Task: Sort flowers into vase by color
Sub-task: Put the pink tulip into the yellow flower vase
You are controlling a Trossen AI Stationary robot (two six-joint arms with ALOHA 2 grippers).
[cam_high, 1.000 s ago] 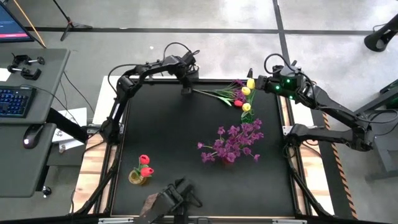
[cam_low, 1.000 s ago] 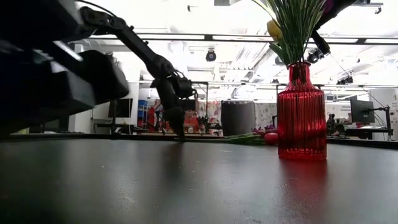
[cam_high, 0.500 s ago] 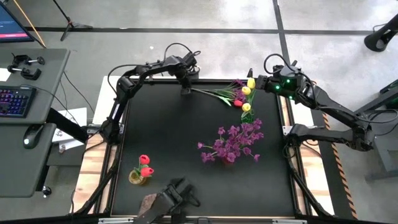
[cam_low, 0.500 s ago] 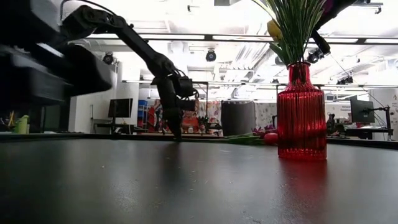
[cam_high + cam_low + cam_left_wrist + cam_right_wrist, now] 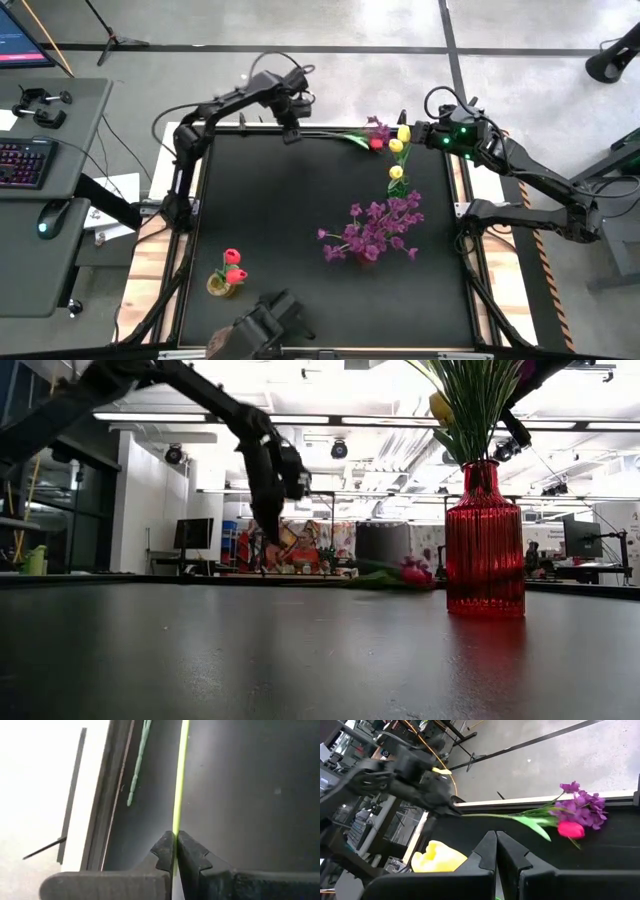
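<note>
My left gripper point(image 5: 291, 135) is near the table's far edge, shut on the thin green stem of a red tulip point(image 5: 376, 143). A purple spray point(image 5: 378, 125) lies against that bloom. A second green stem point(image 5: 136, 767) lies on the table beside the held one. My right gripper point(image 5: 496, 840) is shut at the far right corner, close beside a yellow tulip point(image 5: 437, 856). Two more yellow tulips point(image 5: 397, 172) stand upright nearby. A red glass vase point(image 5: 485, 540) holds purple sprays point(image 5: 370, 230). A small vase point(image 5: 226, 283) holds red tulips. My left gripper pinches the tulip's stem near its free end point(image 5: 175, 822) between its two fingertips. It comes from above with the fingers across the stem. The held end is lifted off the table, and the stem slants down to the bloom point(image 5: 415, 572), which sits low by the table. My right gripper: I cannot tell whether the shut fingers touch the yellow tulip or its stem, because the gripper body hides that spot.
The table's far edge rail point(image 5: 112, 795) runs right beside my left gripper. A desk with a keyboard point(image 5: 22, 160) and a mouse stands left of the table. The black tabletop point(image 5: 280, 210) lies bare between the two vases.
My left gripper has risen and moved toward the table's far edge, still shut on the stem. The red tulip and the purple spray have been dragged toward the far edge and slightly left. The yellow tulips have stayed where they were.
</note>
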